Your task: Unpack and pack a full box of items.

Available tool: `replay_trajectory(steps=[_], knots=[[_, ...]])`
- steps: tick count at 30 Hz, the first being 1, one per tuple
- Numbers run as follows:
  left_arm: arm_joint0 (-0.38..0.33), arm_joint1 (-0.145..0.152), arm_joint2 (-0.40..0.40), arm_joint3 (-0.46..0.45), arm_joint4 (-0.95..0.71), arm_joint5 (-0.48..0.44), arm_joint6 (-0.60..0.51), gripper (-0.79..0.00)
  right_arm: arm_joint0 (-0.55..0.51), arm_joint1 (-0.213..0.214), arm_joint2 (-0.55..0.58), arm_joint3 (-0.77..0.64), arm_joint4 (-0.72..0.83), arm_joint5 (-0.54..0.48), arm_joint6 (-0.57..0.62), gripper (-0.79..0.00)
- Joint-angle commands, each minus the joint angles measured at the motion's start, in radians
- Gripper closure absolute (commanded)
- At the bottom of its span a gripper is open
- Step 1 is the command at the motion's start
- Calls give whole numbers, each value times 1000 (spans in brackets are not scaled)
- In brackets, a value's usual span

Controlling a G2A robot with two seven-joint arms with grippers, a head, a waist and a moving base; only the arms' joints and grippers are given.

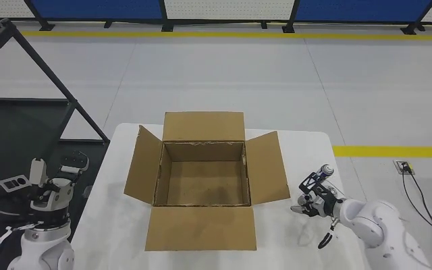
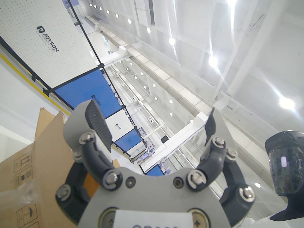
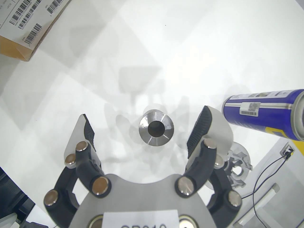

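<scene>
Right of the one open cardboard box (image 1: 202, 125) on the white table (image 1: 283, 236), the right gripper (image 3: 144, 119) hangs with jaws released around one upright steel sleeve (image 3: 166, 125), not touching it. One blue spray can (image 3: 263, 112) with a barcode sticker stands just beside, near what looks like one grey cast part (image 3: 237, 164). The box carries a white multi-barcode label and printed handling symbols. Left of the box, the left gripper (image 2: 152, 115) points upward, jaws released.

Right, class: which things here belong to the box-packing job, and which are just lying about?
Job:
cardboard box
metal cylinder
blue can
grey metal part

Lying about:
floor socket
blue partition panels
black frame
</scene>
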Motion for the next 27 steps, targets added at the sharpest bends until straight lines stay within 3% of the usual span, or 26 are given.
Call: replay_trajectory(steps=[1,5,12,17,27], knots=[[0,0,0,0,0,0,0,-785,5,1,-5,9,0,-2,-2,-730],[0,0,0,0,0,0,0,-785,17,2,-20,18,6,2,0,-382],[0,0,0,0,0,0,0,-785,29,7,-30,29,8,2,-3,-203],[0,0,0,0,0,0,0,-785,29,12,-24,19,12,14,-2,0],[0,0,0,0,0,0,0,-785,-25,26,49,-117,58,113,3,0]])
